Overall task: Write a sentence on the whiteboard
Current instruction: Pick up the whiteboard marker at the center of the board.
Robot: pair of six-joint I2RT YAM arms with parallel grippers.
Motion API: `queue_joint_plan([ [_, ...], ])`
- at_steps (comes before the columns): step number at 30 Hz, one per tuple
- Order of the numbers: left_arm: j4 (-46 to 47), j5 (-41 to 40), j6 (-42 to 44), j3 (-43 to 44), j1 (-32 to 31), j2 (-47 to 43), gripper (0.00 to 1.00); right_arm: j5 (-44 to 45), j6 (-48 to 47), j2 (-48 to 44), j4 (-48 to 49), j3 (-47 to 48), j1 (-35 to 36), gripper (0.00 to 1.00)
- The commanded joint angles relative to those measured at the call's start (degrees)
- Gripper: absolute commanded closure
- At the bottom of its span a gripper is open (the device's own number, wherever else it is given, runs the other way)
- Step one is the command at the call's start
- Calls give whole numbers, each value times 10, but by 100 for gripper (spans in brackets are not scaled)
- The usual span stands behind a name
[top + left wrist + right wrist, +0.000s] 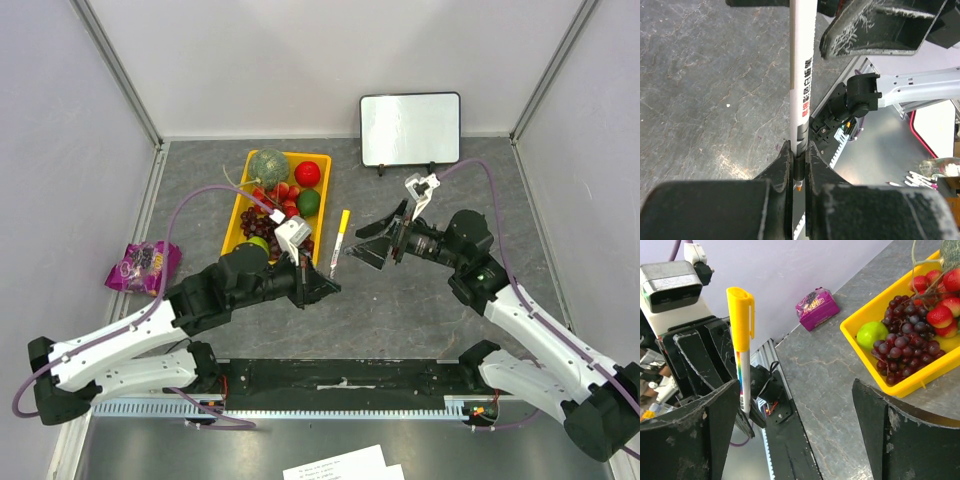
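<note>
The whiteboard (410,128) stands on its two feet against the back wall, and its face looks blank; no orange sentence shows. My left gripper (322,285) is shut on the lower end of a white marker (339,243) with a yellow cap (345,218), held above the table and pointing away. In the left wrist view the marker (801,75) runs up from my shut left gripper (798,165), and a small orange end shows between the jaws. My right gripper (375,242) is open and empty just right of the marker. In the right wrist view the capped marker (742,355) stands by my left finger (700,425).
A yellow tray (238,215) of grapes, strawberries and other fruit lies left of the marker, but right of it in the right wrist view (900,385). A purple packet (145,265) lies at the left wall. Printed paper sheets (340,465) lie in front of the arm bases.
</note>
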Motion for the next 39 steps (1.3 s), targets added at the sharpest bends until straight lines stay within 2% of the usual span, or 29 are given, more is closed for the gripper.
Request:
queue_joint_plan([
  [1,-50,3,41,35,3,-22,98,-37,-63,-11,-44,56,1,2],
  [3,-57,24,54,42,3,-24,98,-73,-47,-5,-10,56,1,2],
  [7,-45,73,89,45,3,-26,98,-155,42,15,141,35,1,2],
  [10,-30,118,109,46,3,-20,98,-194,89,36,206,29,3,2],
  [12,-21,150,120,48,3,-12,98,-208,92,47,209,31,4,3],
  [17,0,204,130,51,2,4,98,-239,98,61,217,30,9,17],
  [22,3,215,135,49,2,5,98,-274,97,60,210,29,9,26],
  [30,11,226,135,40,3,3,98,-297,44,47,117,40,10,27],
  [35,20,237,131,39,3,13,98,-303,46,48,115,36,11,36],
  [39,22,243,130,40,2,25,98,-307,49,49,114,34,14,48],
])
